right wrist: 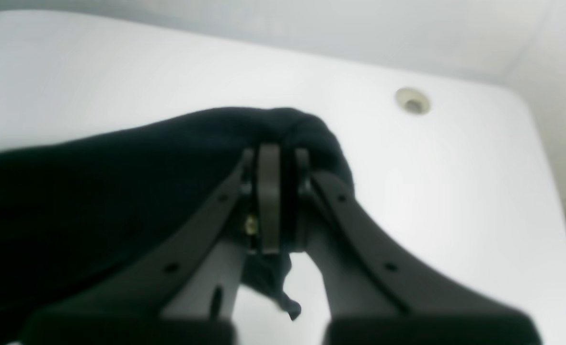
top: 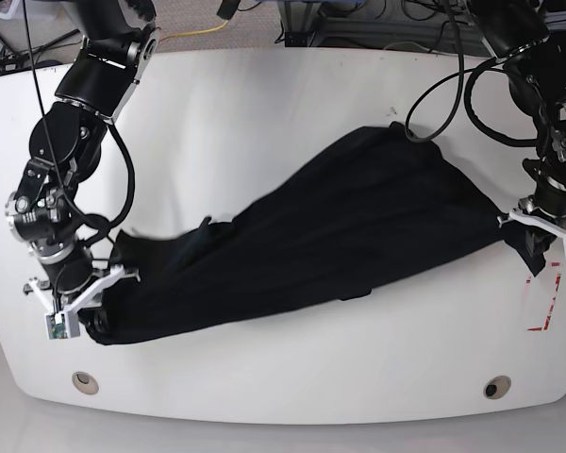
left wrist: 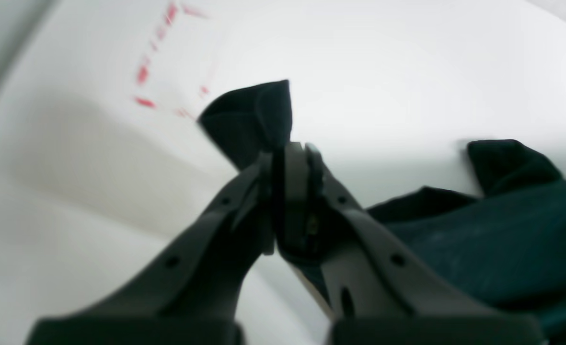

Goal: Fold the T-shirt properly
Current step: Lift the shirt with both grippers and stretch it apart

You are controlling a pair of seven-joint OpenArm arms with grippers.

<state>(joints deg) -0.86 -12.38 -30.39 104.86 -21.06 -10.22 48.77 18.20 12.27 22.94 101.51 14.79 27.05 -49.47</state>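
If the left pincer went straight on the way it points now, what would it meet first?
The left pincer is shut on a corner of the T-shirt, so that flap is already at its tips. Beyond it lies the white table, probably near the red marks; depth is unclear.

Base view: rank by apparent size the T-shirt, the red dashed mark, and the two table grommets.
1. T-shirt, by far the largest, stretched between both pincers.
2. Red dashed mark, near the table's right edge, partly hidden by the shirt.
3. Left grommet and right grommet: they look alike, so no ranking between them.
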